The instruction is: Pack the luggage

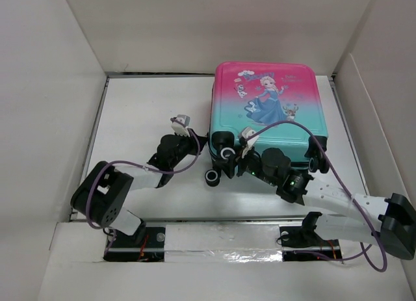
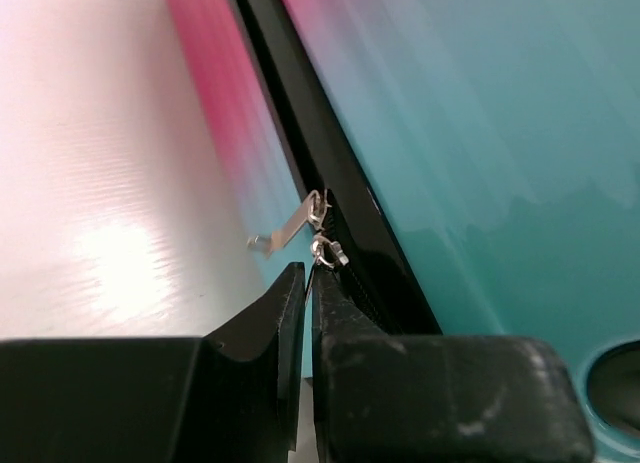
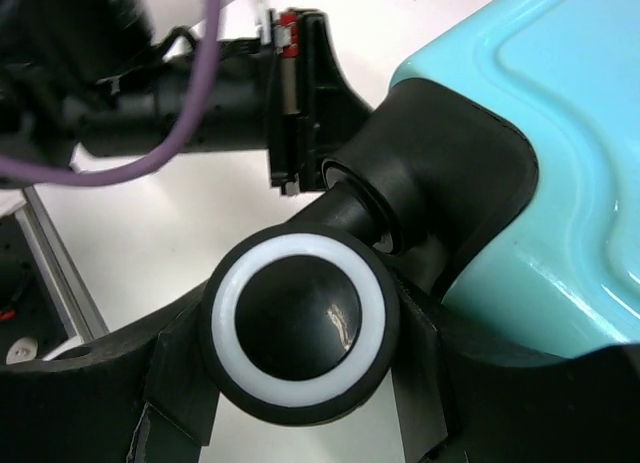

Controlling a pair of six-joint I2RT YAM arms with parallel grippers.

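Note:
The luggage (image 1: pixel 263 109) lies flat and closed on the table, pink fading to teal, with a princess print and black trim. My left gripper (image 1: pixel 201 142) is at its left edge. In the left wrist view its jaws (image 2: pixel 308 275) are pressed together on the thin tab of a silver zipper pull (image 2: pixel 326 251). A second pull (image 2: pixel 290 226) sticks out just beyond. My right gripper (image 1: pixel 227 159) is at the near left corner. Its fingers (image 3: pixel 420 368) sit against both sides of a black wheel with a white ring (image 3: pixel 300 318).
Another wheel (image 1: pixel 212 177) stands out from the same corner, and one more (image 1: pixel 314 164) is at the near right corner. White walls (image 1: pixel 52 106) close in the table on the left, back and right. A raised ledge (image 1: pixel 214 239) runs along the near edge by the arm bases.

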